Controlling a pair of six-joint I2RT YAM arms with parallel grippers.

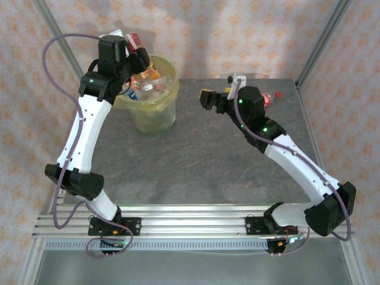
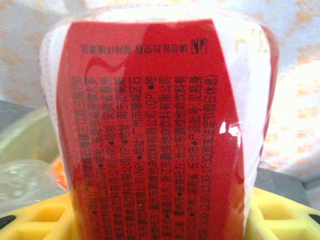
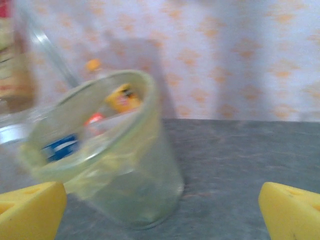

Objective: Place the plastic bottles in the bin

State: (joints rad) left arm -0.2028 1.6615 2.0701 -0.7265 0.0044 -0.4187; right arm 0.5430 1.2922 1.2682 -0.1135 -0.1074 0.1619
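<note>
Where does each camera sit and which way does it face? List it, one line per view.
Top external: above and behind the bases, looking down on the table, left arm, right arm, bin.
Left wrist: facing the red-labelled bottle in the left tool.
Right wrist: facing the bin across the table, right tool open.
Shared: the bin, in all three.

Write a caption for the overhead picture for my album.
Left gripper holds a red-labelled bottle at the rim of the bin; right gripper hangs open above the table.
</note>
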